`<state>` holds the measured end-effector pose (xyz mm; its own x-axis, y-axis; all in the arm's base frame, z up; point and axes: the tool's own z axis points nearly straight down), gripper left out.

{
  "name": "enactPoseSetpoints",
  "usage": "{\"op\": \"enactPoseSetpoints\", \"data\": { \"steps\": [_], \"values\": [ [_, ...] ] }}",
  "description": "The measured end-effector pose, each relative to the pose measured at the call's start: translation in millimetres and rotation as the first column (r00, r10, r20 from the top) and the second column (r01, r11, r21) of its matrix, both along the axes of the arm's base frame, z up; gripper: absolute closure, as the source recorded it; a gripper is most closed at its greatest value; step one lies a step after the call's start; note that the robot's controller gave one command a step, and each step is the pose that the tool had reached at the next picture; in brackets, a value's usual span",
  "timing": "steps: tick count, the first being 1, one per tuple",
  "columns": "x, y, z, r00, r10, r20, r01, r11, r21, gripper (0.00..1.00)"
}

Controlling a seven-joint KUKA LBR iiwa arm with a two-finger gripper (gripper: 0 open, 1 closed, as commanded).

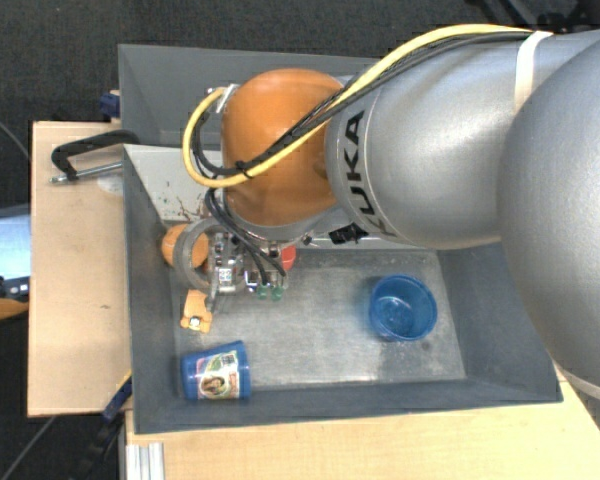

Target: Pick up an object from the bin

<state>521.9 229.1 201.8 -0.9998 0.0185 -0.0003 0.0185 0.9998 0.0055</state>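
Small yellow-orange block (193, 312) lies on the floor of the grey metal bin (320, 346), near its left wall, just below and left of my pincer (223, 274). My pincer is low in the bin's left part; I cannot tell whether it is wide or narrow, nor whether it touches the block. Orange rounded object (174, 246) sits just beside it on the left. Red item (288, 257), partly hidden under my wrist, lies to its right. Blue cylindrical can with a printed label (215, 374) lies on its side below. Blue round cup (401, 308) stands upright, well apart.
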Motion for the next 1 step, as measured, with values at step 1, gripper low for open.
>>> {"op": "enactPoseSetpoints", "data": {
  "steps": [1],
  "values": [
    [48.3, -6.3, 1.2, 0.998, 0.061, 0.013, -0.062, 0.998, 0.006, 1.0]
  ]
}}
